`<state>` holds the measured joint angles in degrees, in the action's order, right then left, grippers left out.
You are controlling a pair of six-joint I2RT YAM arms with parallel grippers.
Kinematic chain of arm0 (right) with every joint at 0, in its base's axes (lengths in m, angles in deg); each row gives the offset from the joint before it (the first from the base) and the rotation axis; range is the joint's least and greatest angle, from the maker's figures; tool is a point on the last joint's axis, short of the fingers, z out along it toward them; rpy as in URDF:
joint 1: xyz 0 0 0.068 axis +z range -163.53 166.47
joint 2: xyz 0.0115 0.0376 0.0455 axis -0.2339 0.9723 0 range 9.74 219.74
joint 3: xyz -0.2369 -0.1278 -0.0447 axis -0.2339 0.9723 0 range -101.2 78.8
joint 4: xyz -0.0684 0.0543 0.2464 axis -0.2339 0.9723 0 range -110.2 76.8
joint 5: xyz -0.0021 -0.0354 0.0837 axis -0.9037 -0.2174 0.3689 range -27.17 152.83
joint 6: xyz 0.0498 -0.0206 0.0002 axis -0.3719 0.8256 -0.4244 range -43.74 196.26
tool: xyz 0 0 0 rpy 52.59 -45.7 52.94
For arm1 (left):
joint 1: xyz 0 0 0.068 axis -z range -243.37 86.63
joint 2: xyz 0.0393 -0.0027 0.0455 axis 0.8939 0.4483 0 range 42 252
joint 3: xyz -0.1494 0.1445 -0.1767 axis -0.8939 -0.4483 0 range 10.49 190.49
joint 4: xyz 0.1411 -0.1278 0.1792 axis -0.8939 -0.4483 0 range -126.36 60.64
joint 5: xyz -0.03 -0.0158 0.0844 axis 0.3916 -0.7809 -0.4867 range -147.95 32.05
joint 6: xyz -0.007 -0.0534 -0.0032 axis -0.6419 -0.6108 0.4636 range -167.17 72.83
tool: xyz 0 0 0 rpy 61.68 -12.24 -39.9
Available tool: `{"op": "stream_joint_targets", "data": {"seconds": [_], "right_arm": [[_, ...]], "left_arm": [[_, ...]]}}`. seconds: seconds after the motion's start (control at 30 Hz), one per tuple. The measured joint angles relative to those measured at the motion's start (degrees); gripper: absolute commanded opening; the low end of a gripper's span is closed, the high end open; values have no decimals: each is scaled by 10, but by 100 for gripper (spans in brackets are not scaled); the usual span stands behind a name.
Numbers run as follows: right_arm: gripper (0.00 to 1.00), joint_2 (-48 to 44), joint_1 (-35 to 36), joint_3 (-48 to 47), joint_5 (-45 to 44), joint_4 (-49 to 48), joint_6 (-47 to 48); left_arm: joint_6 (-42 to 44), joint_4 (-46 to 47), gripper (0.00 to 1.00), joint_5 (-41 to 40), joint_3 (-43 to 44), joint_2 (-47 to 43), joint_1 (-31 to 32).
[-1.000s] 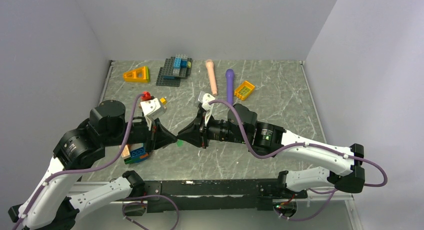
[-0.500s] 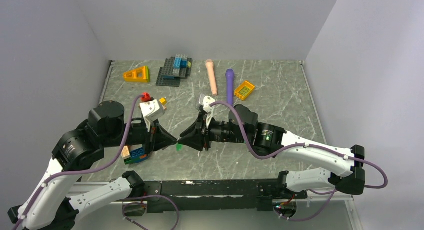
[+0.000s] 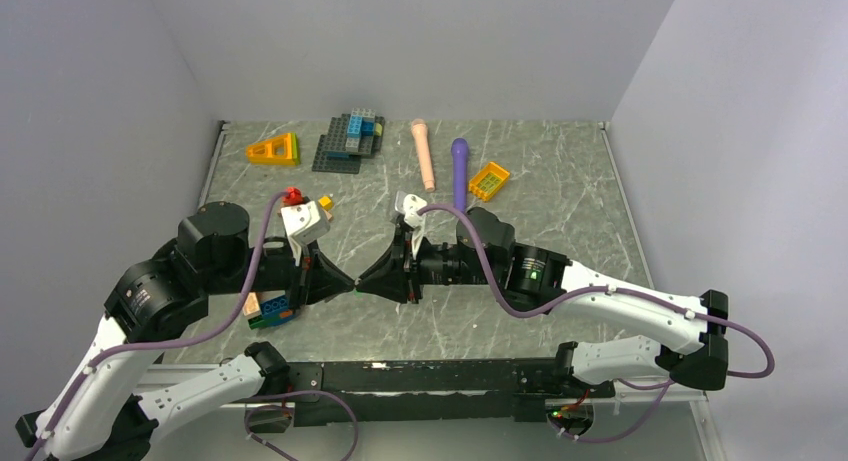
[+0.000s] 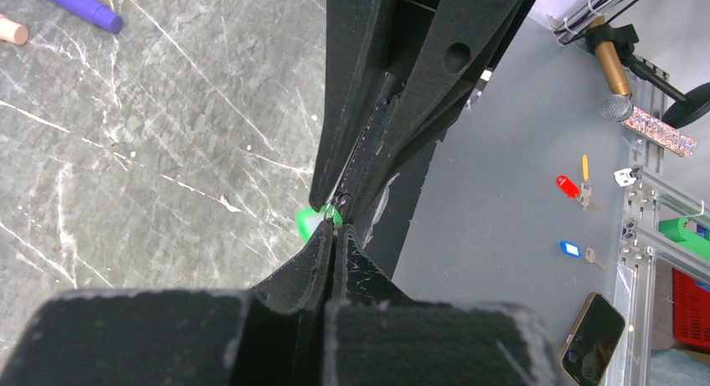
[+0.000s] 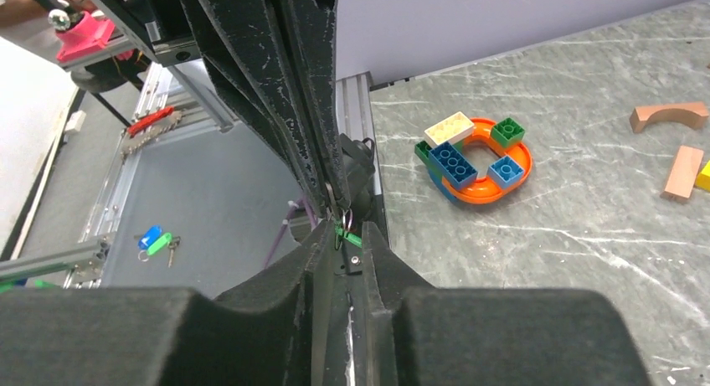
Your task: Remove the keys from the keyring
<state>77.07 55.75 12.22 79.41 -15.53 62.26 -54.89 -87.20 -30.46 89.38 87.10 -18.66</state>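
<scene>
The left gripper (image 4: 335, 227) and right gripper (image 5: 343, 237) meet tip to tip high above the table (image 3: 560, 191), with the keyring (image 5: 338, 208) and the key's green tag (image 4: 311, 223) between them, off the surface. Half a second ago the tag hung in plain sight under the tips in the top view; now it is almost hidden, and the meeting point has sunk a little toward the front edge. The left fingers are pressed together, seemingly pinching the keyring's wire. The right fingers stand narrowly apart around the tag, and whether they clamp it I cannot tell. Probably the right arm is re-gripping, so the key is not yet off. The table top lies well below the tips, and a freed key could drop onto it. The bricks (image 3: 270, 309) lie well below the left arm. Bare table opens toward the far side, before the pens (image 3: 459, 171).
</scene>
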Motion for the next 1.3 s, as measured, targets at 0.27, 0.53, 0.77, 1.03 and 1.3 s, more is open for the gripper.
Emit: {"op": "stream_joint_targets", "data": {"seconds": [0.27,0.53,0.77,1.03,1.3], "right_arm": [[0,2,-5,-1,20,-2,-2],[0,-1,-5,17,34,-45,-17],[0,-18,-7,73,43,-122,-51],[0,-26,-8,109,45,-189,-82],[0,-30,-10,130,41,-237,-107]], "left_arm": [[5,0,0,3,0,-1,0],[5,7,0,9,-1,-15,0],[-6,33,0,22,-31,-36,0],[-25,70,0,29,-57,-59,0],[-42,114,0,28,-83,-77,0]]}}
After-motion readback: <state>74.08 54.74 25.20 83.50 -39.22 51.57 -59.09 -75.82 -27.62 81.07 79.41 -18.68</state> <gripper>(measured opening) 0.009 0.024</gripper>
